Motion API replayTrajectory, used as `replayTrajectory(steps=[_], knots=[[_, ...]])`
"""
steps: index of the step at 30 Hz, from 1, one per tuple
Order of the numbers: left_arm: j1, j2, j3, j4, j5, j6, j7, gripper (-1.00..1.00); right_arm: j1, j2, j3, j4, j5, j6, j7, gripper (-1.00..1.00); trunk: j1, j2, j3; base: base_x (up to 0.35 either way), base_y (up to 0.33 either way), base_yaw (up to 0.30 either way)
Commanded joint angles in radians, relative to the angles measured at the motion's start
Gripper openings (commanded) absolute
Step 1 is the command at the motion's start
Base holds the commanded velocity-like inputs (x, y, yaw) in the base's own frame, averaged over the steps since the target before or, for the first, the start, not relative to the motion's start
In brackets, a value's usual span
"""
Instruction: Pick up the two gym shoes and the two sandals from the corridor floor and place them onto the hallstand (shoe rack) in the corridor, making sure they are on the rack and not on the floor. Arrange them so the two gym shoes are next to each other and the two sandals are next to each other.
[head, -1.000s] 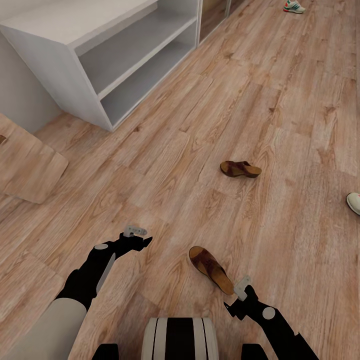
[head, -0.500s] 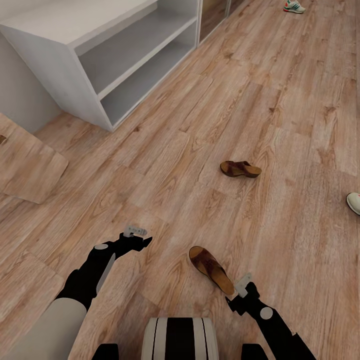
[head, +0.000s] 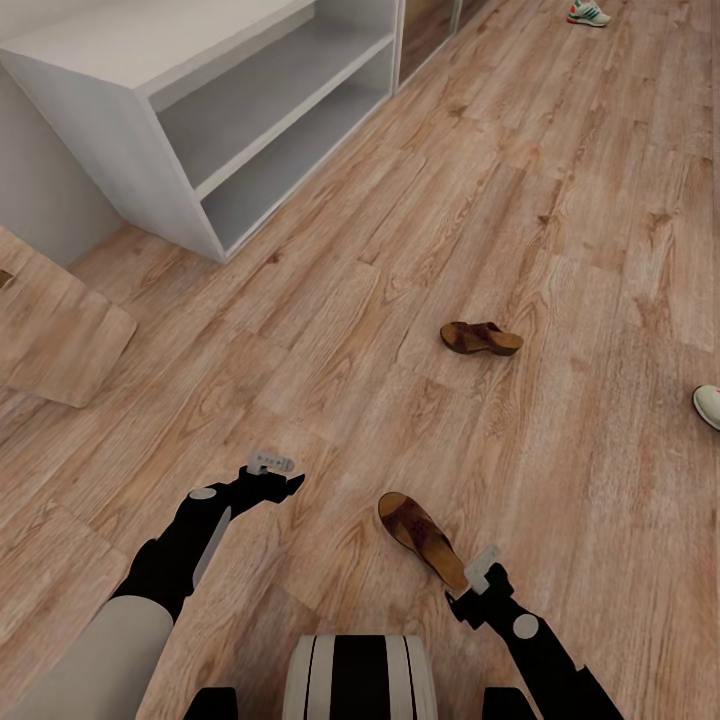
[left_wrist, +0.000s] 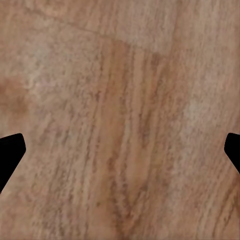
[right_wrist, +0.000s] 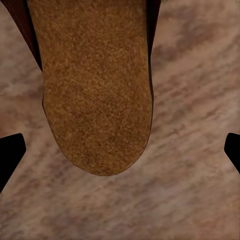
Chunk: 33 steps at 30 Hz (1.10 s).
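Two flat brown sandals (head: 422, 537) (head: 481, 337), grainy tan insole; right tool (head: 478, 582) spread wide above one

Head view: high, angled forward and down over the corridor floor (head: 400, 300). Wrist views: close above the floor, facing down. Shared by head and right wrist: the near sandal (head: 422, 538) (right_wrist: 95, 85).

Glossy black forearms with round grey joint discs, pale grey upper sleeve behind the small black left gripper with its light-grey piece; matching right gripper (head: 482, 565). White trunk with black vertical stripes between.
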Motion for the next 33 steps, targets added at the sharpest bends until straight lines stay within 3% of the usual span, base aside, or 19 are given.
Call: replayTrajectory(steps=[1, 33], knots=[[0.000, 0.000, -0.002, -0.001, -0.006, 0.004, -0.004, 1.00, 0.000, 0.000, 0.000, -0.002, 0.007, 0.005, 0.004, 1.00, 0.000, 0.000, -0.001, 0.000, 0.000, 0.000], [0.000, 0.000, -0.009, 0.007, -0.006, 0.003, -0.004, 1.00, 0.000, 0.002, 0.001, -0.002, 0.007, 0.005, 0.004, 1.00, 0.000, 0.000, -0.001, 0.026, 0.014, 0.000]])
